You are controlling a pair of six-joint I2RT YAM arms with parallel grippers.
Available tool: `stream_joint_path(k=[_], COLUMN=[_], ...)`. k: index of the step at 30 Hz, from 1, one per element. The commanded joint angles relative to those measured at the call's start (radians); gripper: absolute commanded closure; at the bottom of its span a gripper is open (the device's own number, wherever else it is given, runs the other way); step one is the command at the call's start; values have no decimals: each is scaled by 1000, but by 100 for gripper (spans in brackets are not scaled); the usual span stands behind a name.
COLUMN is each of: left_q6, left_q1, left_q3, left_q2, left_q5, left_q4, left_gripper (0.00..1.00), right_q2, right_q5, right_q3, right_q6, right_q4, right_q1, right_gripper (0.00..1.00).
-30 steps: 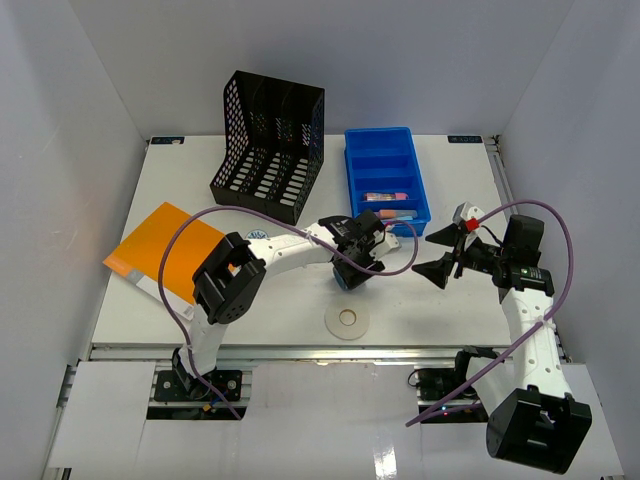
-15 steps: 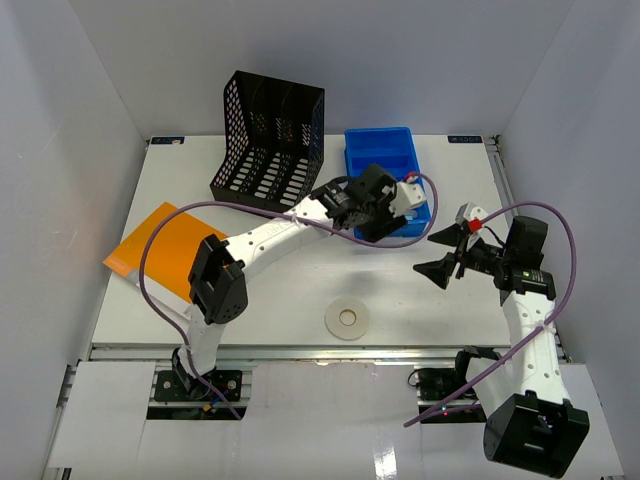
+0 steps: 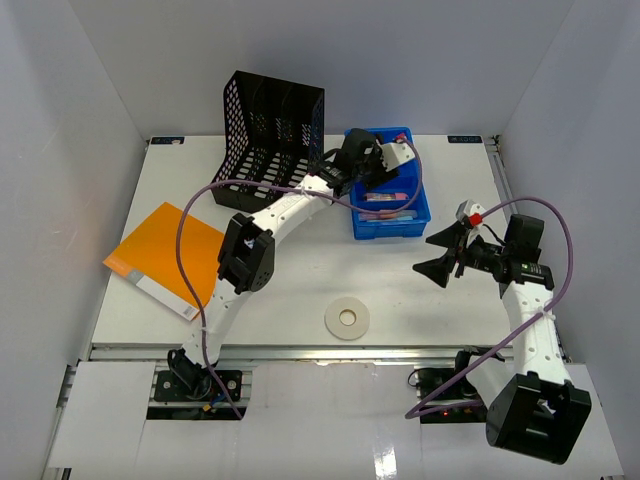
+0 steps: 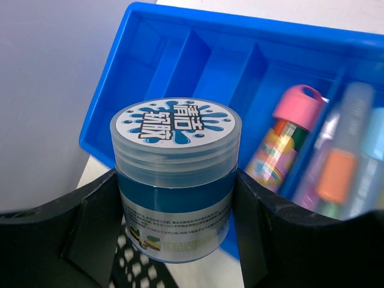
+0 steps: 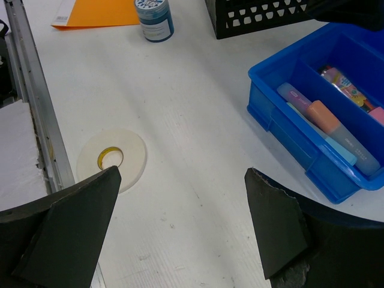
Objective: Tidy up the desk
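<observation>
Since lifting off, left end effector [image 4: 175, 180] carries jar [image 4: 175, 150], apparently above tray [image 4: 216, 66].

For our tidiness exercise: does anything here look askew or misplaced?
The orange folder lies skewed at the desk's left edge, not in the file rack; a tape roll sits loose near the front.

blue tray [image 4: 180, 36] cut off at 3 o'clock in the left wrist view, pens [image 4: 342, 174] inside it blurred, small print on the jar [image 4: 176, 150] unreadable, black mesh rack [image 5: 258, 15] and orange folder [image 5: 99, 13] cropped at 12 o'clock in the right wrist view, counter [image 5: 198, 150] cut off there too
</observation>
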Motion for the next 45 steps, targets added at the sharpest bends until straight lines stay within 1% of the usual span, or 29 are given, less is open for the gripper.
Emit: stream_joint_path(k=[1,5,11,15,21,30,31,32,34,38,39,41,43,45], left_q6=[61,46,44,34,23,20,20,24,26,23,21,17,11,2], left_q1=[30,55,73,81,82,81,80,79,78,77,77,76,75,75], left_q3=[47,36,36,18,-27,-94,-107,-114,-128,-132,-131,-130,-127,-124], left_q2=[37,97,190,210,198,173,168,167,161,151,148,143,138,136], left_q5=[96,122,140,155,167,172,171,168,163,158,159,157,157,157], left_q4=[369,538,659,672,672,679,683,687,695,704,704,701,698,694], left_gripper=[87,86,84,83,81,71,69,63,57,33,24,15,10,2], right_q2=[29,45,64,69,72,67,66,66,63,63,63,63,62,62], right_q5=[-37,-51,-64,-66,-68,-66,-66,-66,-65,-61,-61,-59,-57,-53], right_q3=[15,17,20,20,18,17,17,17,17,17,17,17,17,16], right_q6=[-5,-10,-28,-28,-30,-30,-30,-30,-31,-31,-31,-31,-33,-33], right_q4=[-24,-33,-54,-55,-55,-55,-55,-55,-55,-55,-55,-54,-55,-54], right_q1=[-6,-14,-26,-32,-37,-41,-42,-42,-42,-46,-47,-48,-50,-53], right_gripper=[10,10,10,10,10,10,10,10,10,10,10,10,10,10])
